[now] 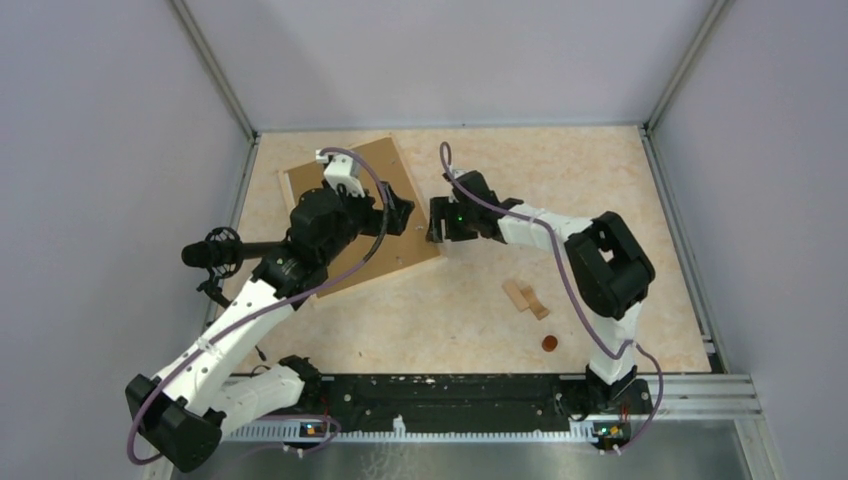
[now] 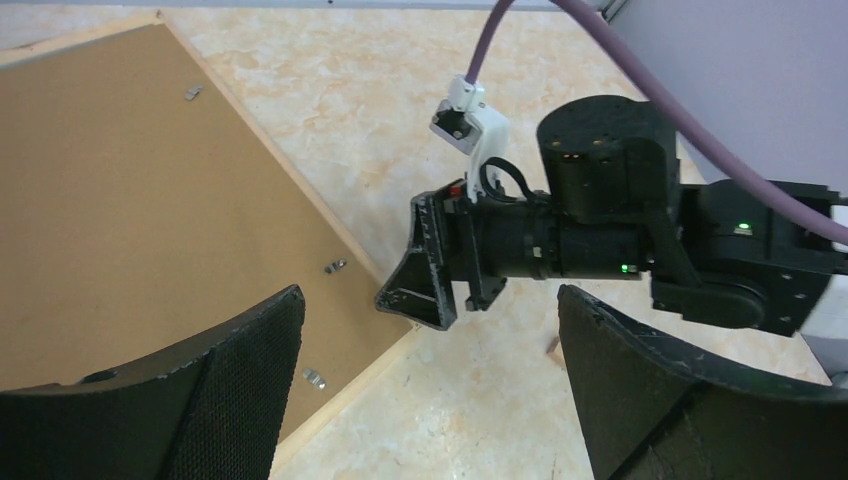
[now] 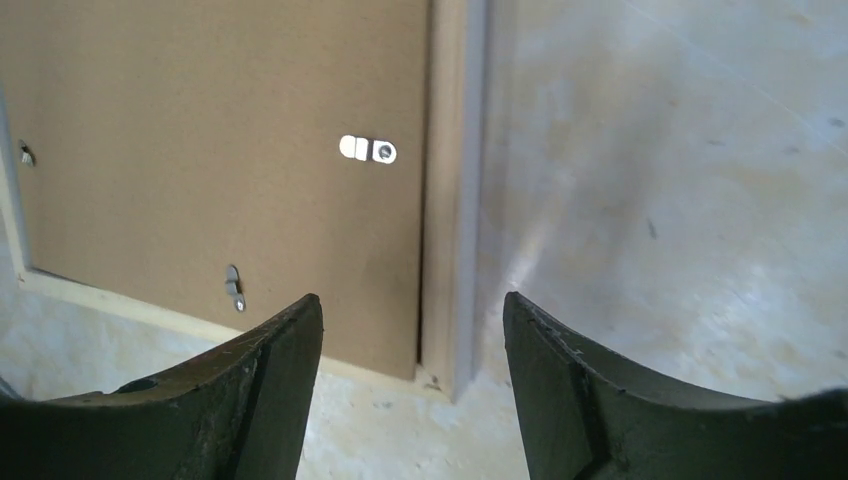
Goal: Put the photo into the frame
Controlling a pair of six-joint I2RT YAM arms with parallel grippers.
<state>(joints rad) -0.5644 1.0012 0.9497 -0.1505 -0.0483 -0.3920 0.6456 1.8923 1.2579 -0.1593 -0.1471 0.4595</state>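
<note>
**Tally on the worktop (image 1: 450,310)**

One frame (image 3: 448,200), one backing board, three metal clips (image 3: 367,149) in the right wrist view, two small wooden blocks (image 1: 525,298), one brown disc (image 1: 548,343), two arms (image 1: 230,330), two grippers: left gripper (image 1: 398,212), right gripper (image 1: 438,220)

Soft, even light from above fills the top view. The desk (image 1: 600,200) is bright, and the arms (image 1: 250,310) cast only faint, blurred shadows close beneath them. The enclosure posts (image 1: 215,70) lean outward toward the corners, a wide-angle stretch. The left wrist view is crisp at mid-distance, but the fingers (image 2: 240,380) of the left pincer (image 2: 430,290) are dark. The right wrist view is paler and hazy. A milky glare lies on the desk at right, a metal clip (image 3: 367,149) burns white, and the fingers (image 3: 250,400) of the right pincer (image 3: 411,297) look soft-edged.
</note>
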